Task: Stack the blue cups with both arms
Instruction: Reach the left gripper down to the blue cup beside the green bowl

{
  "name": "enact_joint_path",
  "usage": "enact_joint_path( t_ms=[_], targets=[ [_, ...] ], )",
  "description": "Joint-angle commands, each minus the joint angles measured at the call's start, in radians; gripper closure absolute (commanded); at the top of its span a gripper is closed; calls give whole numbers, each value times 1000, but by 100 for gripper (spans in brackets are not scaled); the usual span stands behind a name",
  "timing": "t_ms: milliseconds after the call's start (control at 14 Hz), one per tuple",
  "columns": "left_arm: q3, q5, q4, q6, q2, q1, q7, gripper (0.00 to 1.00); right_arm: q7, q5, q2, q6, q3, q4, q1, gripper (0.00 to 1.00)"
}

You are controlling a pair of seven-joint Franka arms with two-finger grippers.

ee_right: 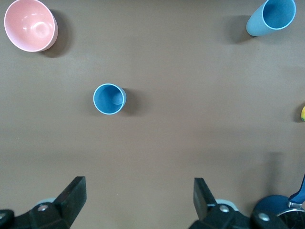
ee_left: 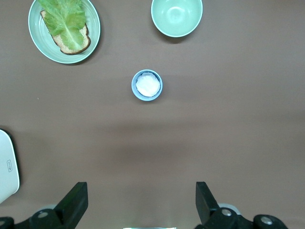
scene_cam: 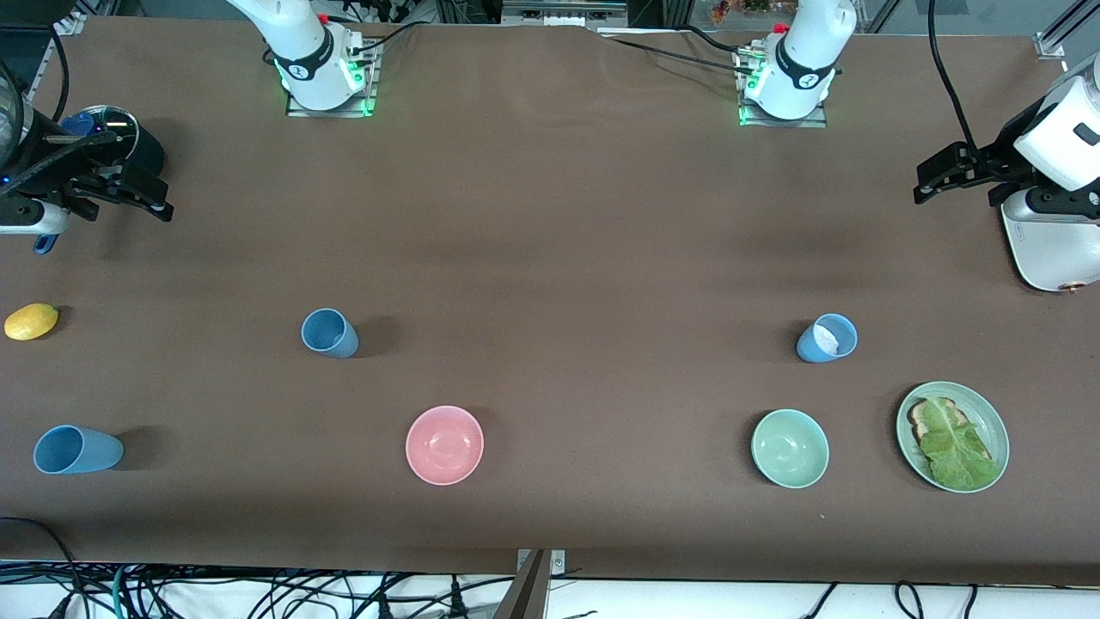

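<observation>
1. The left gripper [scene_cam: 932, 176] is hanging with its fingers [ee_left: 74, 205] spread wide and holding nothing, up over the table [scene_cam: 550, 258] at the left arm's end, just beside the white toaster [scene_cam: 1044, 245].
2. The right gripper [scene_cam: 142, 193] is hanging likewise with its fingers [ee_right: 71, 198] apart and empty, over the right arm's end of the table, close to a dark pot [scene_cam: 112, 137].
3. One blue cup [scene_cam: 827, 338] (something white is sitting inside it) is standing upright toward the left arm's end, with a green bowl [scene_cam: 790, 448] and a green plate [scene_cam: 988, 413] of toast and lettuce nearer the front camera.
4. A second blue cup [scene_cam: 329, 333] is standing upright toward the right arm's end, a pink bowl [scene_cam: 444, 444] nearer the camera.
5. A third blue cup [scene_cam: 77, 450] is standing at that end's edge, near a lemon [scene_cam: 31, 321].
</observation>
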Motion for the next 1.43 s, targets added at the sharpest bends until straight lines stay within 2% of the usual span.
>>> enact_joint_path(
  t_ms=[0, 857, 1214, 1357],
  targets=[
    [-8, -11, 24, -6, 29, 13, 10, 0, 1, -10, 6, -29, 6, 29, -3, 0],
    [-3, -8, 38, -6, 48, 16, 7, 0, -14, -12, 6, -30, 8, 18, -2, 0],
    [-3, -3, 37, -4, 124, 27, 9, 0, -16, -12, 1, -30, 9, 18, -2, 0],
    [-4, 26, 35, 8, 187, 45, 15, 0, -16, -12, 1, -27, 9, 18, -2, 0]
  ],
)
